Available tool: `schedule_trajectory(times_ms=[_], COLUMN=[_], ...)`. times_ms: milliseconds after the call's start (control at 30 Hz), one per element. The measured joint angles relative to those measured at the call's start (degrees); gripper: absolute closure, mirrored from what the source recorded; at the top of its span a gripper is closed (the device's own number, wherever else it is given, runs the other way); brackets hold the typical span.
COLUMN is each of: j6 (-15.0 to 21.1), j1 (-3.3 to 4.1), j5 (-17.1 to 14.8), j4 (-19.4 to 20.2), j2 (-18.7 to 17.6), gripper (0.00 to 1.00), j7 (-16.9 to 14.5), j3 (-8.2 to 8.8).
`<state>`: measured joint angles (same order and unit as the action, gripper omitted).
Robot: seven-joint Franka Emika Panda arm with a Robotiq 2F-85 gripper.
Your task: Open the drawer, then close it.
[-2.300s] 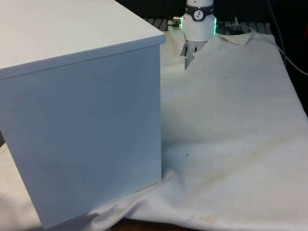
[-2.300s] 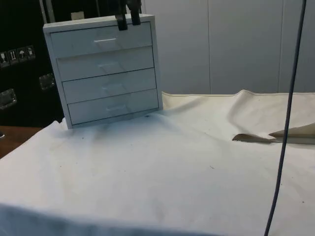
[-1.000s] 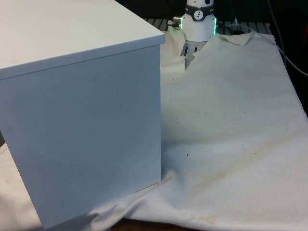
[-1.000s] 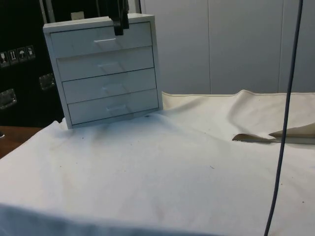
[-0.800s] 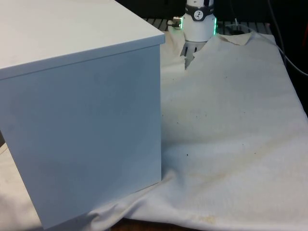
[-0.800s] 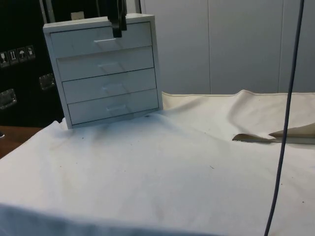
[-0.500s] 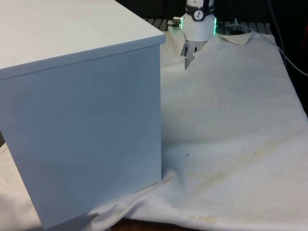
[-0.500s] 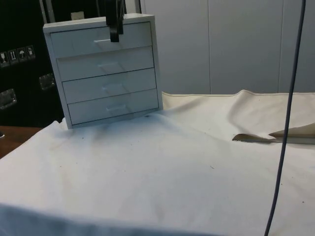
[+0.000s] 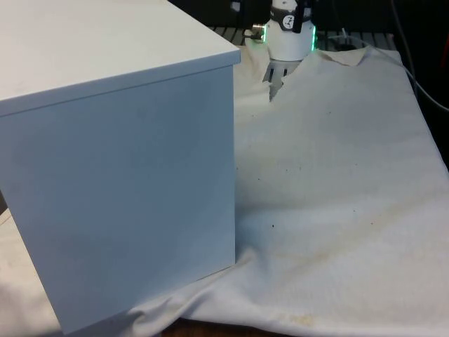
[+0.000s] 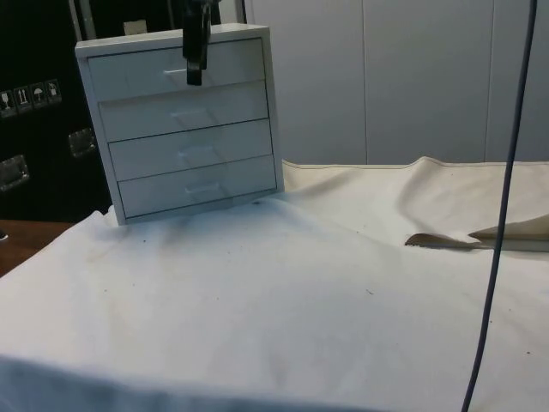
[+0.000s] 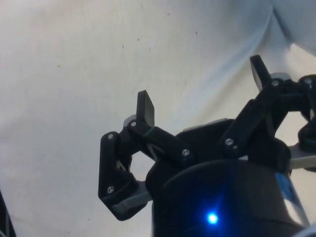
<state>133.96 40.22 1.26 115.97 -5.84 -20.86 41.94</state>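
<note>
The white four-drawer chest of drawers (image 10: 184, 129) stands on the counter's white cloth (image 10: 300, 309), all four drawers shut. The black two-finger hand (image 10: 195, 70) hangs in front of the top drawer (image 10: 146, 73), just beside its small handle (image 10: 177, 72). In the wrist view the hand's fingers (image 11: 145, 108) are spread wide apart, holding nothing, above the cloth.

Even, soft light — a faint shadow beside the chest of drawers (image 9: 119, 175) on the white cloth (image 9: 337, 196).
</note>
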Motion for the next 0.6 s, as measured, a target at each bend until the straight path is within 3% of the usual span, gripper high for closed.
schedule_trajectory(times_ms=[600], j6=[6.9], j1=[-0.17], j5=[0.0], j4=[-0.1], j2=[-4.8], gripper=[0.0], j7=[-3.5], j3=[0.17])
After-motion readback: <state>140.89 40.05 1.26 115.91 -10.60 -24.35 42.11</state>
